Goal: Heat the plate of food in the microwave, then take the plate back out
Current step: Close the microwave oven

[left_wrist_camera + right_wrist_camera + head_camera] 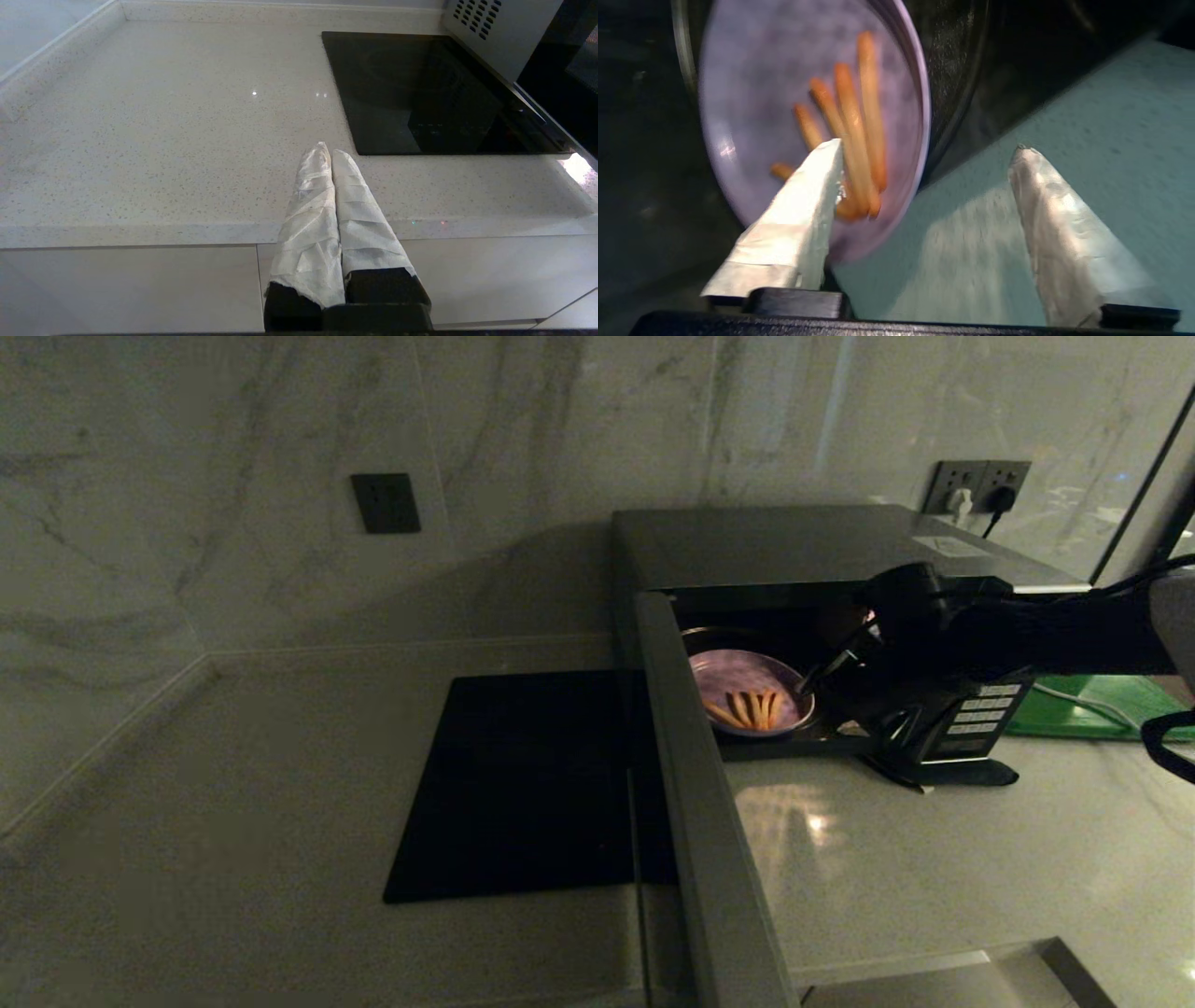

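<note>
Right gripper [924, 154] at the mouth of the microwave [794, 546], fingers spread; plate of food [752, 693] sits inside the cavity just ahead of it, one finger over the plate, the other off its rim. Microwave door [695, 803] hangs open on the gripper's left, cooktop [523, 784] beyond the door, green board [1088, 709] off to its right. Left gripper [331, 154], fingers together, above the countertop [163, 140], cooktop ahead of it, microwave past that.

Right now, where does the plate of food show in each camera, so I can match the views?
Head view: plate of food inside the open microwave, just left of the right claw.
Left wrist view: not in it.
Right wrist view: plate ahead of the open claw.
Shared landmark: the orange-brown sticks.
</note>
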Available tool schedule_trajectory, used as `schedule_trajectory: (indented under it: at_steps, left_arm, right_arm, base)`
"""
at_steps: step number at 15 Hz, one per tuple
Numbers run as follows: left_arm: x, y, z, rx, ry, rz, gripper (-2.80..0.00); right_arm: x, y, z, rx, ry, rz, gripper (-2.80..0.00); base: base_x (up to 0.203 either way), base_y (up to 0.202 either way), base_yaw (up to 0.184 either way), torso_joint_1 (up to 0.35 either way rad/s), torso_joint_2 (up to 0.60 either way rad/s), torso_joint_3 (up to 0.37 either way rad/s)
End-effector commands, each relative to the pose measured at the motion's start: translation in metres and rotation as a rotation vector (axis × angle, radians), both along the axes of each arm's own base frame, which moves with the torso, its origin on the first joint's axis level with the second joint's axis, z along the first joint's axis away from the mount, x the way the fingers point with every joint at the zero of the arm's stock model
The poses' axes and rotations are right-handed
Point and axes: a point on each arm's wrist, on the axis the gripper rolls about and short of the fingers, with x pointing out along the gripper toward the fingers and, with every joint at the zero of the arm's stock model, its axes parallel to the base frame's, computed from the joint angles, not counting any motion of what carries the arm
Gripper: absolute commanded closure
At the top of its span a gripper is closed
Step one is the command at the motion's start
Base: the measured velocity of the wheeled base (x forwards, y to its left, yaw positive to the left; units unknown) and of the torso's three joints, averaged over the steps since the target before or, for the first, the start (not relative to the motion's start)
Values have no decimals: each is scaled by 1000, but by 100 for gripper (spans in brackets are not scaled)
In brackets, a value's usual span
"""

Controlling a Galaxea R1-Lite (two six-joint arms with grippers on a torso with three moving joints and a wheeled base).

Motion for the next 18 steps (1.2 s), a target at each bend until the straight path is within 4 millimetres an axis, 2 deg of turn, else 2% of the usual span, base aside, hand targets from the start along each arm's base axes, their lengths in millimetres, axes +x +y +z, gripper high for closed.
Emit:
schedule_trajectory:
  at_steps: [1, 6, 7, 10, 13, 16, 18]
  left_arm:
    - [0, 0, 0, -1, 0, 0, 0]
    - [0, 0, 0, -1, 0, 0, 0]
    - [0, 0, 0, -1, 0, 2, 0]
    - [0, 0, 0, -1, 0, 2, 0]
    - [0, 0, 0, -1, 0, 0, 0]
    - [0, 0, 0, -1, 0, 2, 0]
    - [0, 0, 0, -1, 0, 1, 0]
  right_arm:
    - [-32, -6, 31, 6, -37, -3, -280]
    - [-130, -19, 60, -44, -39, 45, -280]
    - [-151, -23, 66, -56, -53, 54, 0]
    - [-204, -31, 81, -109, -86, 66, 0]
    - [-244, -33, 99, -148, -180, 115, 0]
    - [-272, -18, 114, -187, -278, 272, 0]
    - [-278, -8, 139, -169, -381, 335, 0]
  base:
    - [0, 0, 0, 0, 0, 0]
    - [0, 0, 0, 0, 0, 0]
    - [0, 0, 0, 0, 0, 0]
    - [0, 0, 0, 0, 0, 0]
    - [0, 0, 0, 0, 0, 0]
    - [0, 0, 0, 0, 0, 0]
    - [0, 0, 0, 0, 0, 0]
